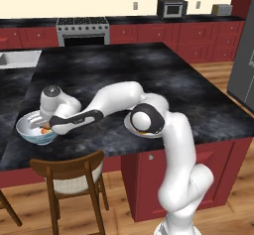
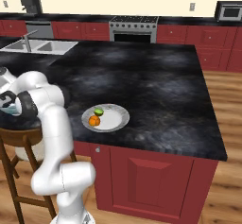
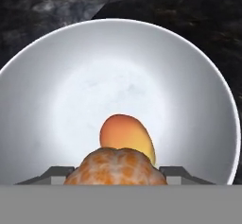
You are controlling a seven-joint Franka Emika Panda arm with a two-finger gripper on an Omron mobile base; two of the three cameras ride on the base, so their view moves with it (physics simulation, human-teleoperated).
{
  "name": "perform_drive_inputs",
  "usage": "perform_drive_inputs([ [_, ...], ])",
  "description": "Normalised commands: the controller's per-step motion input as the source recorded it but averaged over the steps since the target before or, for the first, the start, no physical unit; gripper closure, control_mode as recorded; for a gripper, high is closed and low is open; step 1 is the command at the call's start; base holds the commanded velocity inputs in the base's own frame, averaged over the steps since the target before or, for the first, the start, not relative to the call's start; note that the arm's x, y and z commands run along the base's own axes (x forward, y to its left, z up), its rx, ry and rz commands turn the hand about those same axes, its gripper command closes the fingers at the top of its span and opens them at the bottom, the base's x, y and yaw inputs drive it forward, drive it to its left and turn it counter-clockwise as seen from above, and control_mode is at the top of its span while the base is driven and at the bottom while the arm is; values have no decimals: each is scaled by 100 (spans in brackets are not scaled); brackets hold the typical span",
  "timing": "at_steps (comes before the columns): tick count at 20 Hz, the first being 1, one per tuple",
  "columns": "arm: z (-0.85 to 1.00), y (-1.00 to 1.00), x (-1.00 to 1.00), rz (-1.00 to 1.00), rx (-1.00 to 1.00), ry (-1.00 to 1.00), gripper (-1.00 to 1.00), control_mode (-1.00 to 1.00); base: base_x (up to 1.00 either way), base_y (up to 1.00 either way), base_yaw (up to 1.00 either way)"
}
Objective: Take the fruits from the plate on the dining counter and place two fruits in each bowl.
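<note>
My gripper (image 1: pixel 46 128) reaches down into a deep white bowl (image 1: pixel 26 128) at the front left of the black dining counter (image 1: pixel 149 70). Seen from the hand, the gripper (image 3: pixel 116 175) is shut on a mottled orange-brown fruit (image 3: pixel 116 167), low over the bowl (image 3: pixel 61 81). Just beyond it, a peach-pink fruit (image 3: pixel 126 134) lies on the bowl's floor. The flat plate (image 2: pixel 119 118) holds a green lime (image 2: pixel 99 111) and a bright orange fruit (image 2: pixel 94 120). My elbow hides most of the plate (image 1: pixel 127 122) in the left base view.
A wooden chair (image 1: pixel 69 172) stands against the counter's front edge below the bowl. A sink (image 2: pixel 35 46) lies at the far left, and a stove (image 1: pixel 83 28) stands at the back wall. A dark fridge (image 1: pixel 243 70) borders the right side.
</note>
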Motion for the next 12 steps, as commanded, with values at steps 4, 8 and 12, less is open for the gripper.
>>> perform_drive_inputs([
  [4,-7,17,48,0,0,0,-100,-100,0,0,0],
  [8,-24,11,43,0,0,0,-100,-100,0,0,0],
  [12,-8,4,21,0,0,-1,-100,-100,0,0,0],
])
